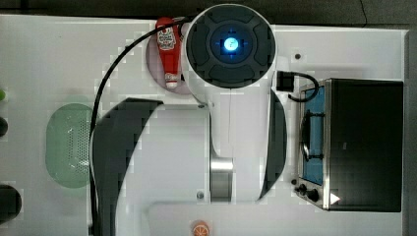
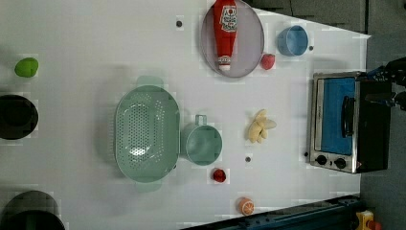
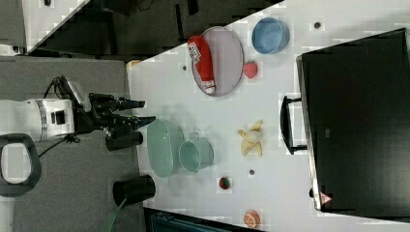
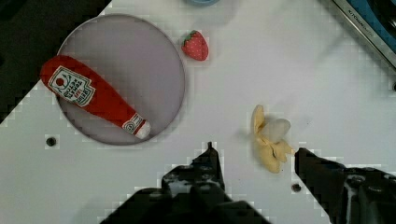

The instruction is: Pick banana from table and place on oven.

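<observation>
The peeled yellow banana (image 2: 260, 126) lies on the white table (image 2: 95, 48), a short way in front of the oven's door. I also see the banana (image 3: 251, 140) in the right view and the banana (image 4: 270, 142) in the wrist view. The oven (image 1: 366, 142) is black with a silver frame, blue glass and a bar handle (image 3: 286, 124). It stands at the top view's right, its flat top bare. My gripper (image 4: 254, 150) hangs open well above the table, and the banana shows between its two dark fingers. The right view has the gripper (image 3: 142, 111) at its left, holding nothing.
A red ketchup bottle (image 2: 225, 33) lies on a grey plate (image 2: 249, 48), with a strawberry (image 2: 268, 61) and a blue bowl (image 2: 292, 40) nearby. A green colander (image 2: 146, 134), a green mug (image 2: 203, 143), a small red fruit (image 2: 219, 175) and an orange (image 2: 246, 206) sit near the banana.
</observation>
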Controlling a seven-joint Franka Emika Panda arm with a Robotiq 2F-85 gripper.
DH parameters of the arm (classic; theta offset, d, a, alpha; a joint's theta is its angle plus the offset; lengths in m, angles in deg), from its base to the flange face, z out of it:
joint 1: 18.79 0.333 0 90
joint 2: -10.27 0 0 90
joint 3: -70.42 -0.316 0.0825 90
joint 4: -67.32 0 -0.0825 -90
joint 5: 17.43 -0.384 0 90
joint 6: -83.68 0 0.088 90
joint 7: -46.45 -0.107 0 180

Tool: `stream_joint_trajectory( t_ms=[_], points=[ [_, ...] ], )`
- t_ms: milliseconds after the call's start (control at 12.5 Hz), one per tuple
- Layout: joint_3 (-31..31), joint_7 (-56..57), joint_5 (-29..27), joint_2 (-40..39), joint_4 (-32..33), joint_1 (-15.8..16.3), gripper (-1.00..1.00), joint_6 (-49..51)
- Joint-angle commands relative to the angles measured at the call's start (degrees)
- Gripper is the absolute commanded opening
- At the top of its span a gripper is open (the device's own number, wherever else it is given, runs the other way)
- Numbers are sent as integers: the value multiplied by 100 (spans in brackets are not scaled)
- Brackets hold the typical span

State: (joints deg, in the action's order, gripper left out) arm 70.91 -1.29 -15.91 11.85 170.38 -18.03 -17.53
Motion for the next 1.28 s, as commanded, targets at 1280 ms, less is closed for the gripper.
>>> stream_joint_trajectory(
  t_ms=[1280],
  points=[
    [72,-280,-73,235,2219,-198,100,-1288]
  ],
)
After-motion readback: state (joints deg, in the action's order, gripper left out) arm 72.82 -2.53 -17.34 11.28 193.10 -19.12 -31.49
